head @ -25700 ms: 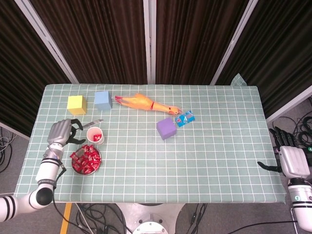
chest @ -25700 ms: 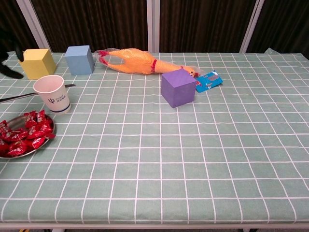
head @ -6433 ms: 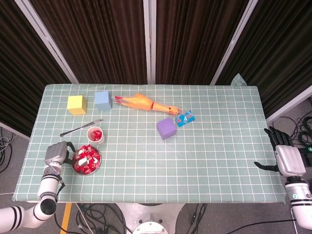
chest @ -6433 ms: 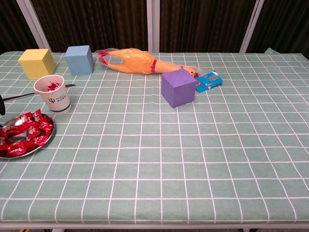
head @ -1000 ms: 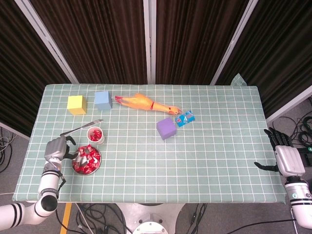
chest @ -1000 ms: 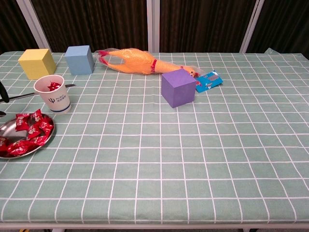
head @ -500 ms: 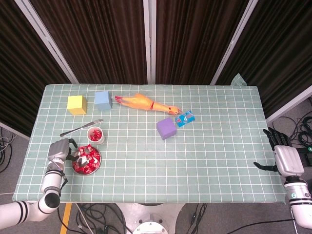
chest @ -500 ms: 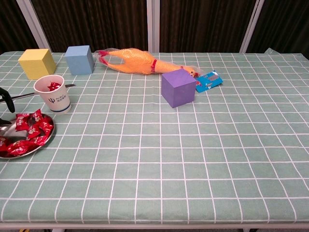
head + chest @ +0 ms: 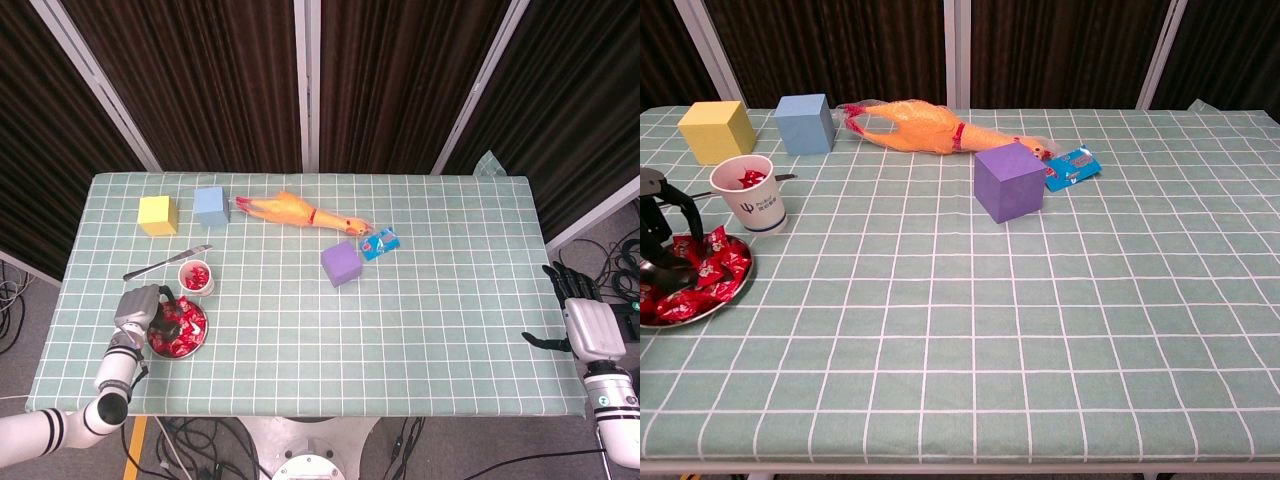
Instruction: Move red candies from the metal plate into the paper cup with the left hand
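The table (image 9: 450, 300) wears a pale green cloth with a white grid. Just beside the left hand (image 9: 140, 308) sits the metal plate (image 9: 178, 330), with red candies (image 9: 710, 262) piled in it. A little beyond that hand stands the paper cup (image 9: 196, 277), and next to the cup lies a knife (image 9: 165, 262). Farther from the hand, near the back edge, stand a yellow cube (image 9: 157, 214) and a blue cube (image 9: 211, 206), then a rubber chicken (image 9: 295, 212). Toward the middle are a purple cube (image 9: 341, 263) and a blue packet (image 9: 380, 243), well apart from both hands.
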Controlling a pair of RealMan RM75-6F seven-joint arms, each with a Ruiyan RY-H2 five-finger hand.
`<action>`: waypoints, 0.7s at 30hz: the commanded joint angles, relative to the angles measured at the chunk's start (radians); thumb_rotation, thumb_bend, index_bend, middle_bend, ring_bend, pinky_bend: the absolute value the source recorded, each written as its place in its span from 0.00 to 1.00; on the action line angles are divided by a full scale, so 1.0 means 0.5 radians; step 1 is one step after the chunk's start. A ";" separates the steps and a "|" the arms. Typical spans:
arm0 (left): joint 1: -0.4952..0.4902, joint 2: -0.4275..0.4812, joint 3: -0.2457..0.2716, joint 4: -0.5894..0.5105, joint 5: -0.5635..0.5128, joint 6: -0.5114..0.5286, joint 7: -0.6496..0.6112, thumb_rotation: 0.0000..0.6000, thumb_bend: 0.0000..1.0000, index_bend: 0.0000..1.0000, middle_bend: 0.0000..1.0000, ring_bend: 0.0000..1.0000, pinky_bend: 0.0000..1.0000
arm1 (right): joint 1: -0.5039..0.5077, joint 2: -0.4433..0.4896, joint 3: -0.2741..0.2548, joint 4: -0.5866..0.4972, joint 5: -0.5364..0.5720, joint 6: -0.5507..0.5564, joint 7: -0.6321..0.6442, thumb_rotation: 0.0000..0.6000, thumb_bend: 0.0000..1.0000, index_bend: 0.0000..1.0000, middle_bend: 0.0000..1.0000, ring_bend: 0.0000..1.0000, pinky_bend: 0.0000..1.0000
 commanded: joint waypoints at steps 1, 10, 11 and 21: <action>-0.011 -0.015 0.008 0.031 -0.018 -0.006 0.013 1.00 0.25 0.52 1.00 1.00 1.00 | 0.001 -0.001 0.001 -0.001 0.003 -0.002 -0.003 0.86 0.00 0.00 0.00 0.00 0.00; -0.005 0.019 0.027 0.066 -0.076 0.028 0.044 1.00 0.25 0.52 1.00 1.00 1.00 | 0.002 -0.007 -0.003 -0.004 -0.002 0.000 -0.010 0.85 0.00 0.00 0.00 0.00 0.00; -0.002 0.025 0.032 0.066 -0.083 0.028 0.046 1.00 0.25 0.52 1.00 1.00 1.00 | 0.001 -0.007 -0.003 -0.005 -0.003 0.001 -0.010 0.85 0.00 0.00 0.00 0.00 0.00; 0.025 0.056 0.044 0.024 -0.080 0.031 0.023 1.00 0.25 0.52 1.00 1.00 1.00 | -0.001 0.005 0.001 -0.029 -0.013 0.019 -0.018 0.86 0.00 0.00 0.00 0.00 0.00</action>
